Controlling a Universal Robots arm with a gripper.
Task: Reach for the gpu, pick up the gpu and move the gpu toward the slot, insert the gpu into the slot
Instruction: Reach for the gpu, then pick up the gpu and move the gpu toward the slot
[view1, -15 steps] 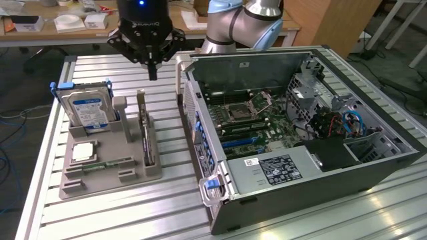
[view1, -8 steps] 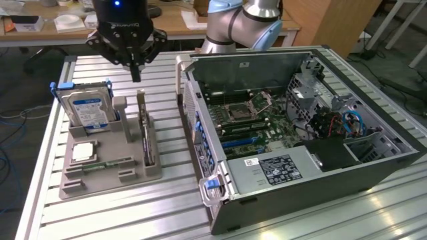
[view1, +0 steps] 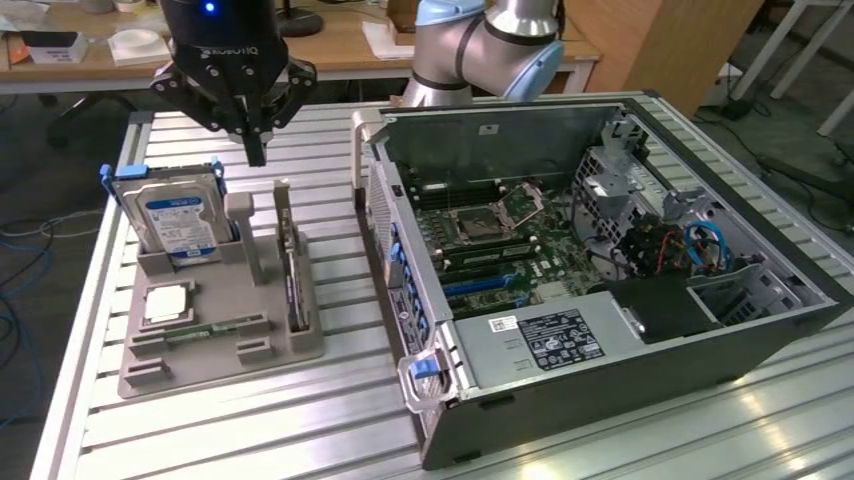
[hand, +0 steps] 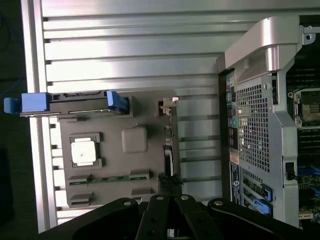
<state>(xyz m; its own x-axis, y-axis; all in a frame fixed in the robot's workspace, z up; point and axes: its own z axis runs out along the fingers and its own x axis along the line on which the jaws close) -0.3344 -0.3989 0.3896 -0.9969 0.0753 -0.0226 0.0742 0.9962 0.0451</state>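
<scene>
Exterior view, upper left of the frame: the black two-finger gripper hangs pointing straight down, its slim fingers pressed together with nothing between them, so it is closed and empty. It hovers above the far end of a grey plastic parts holder resting on the ribbed aluminium table.

The gpu, a thin green circuit card with a silver metal end bracket, stands on edge in a groove along the holder's right side. It lies below the fingertips and slightly toward the frame's lower right, apart from them. Its long axis runs from the bracket end, nearest the gripper, down toward the lower part of the frame, roughly parallel to the near wall of the open grey computer case. Seen from the wrist view, the card shows edge-on as a narrow strip.

The bright-blue slot sits on the motherboard inside the case, well apart from the card. A silver hard drive with a blue label stands at the holder's left.
</scene>
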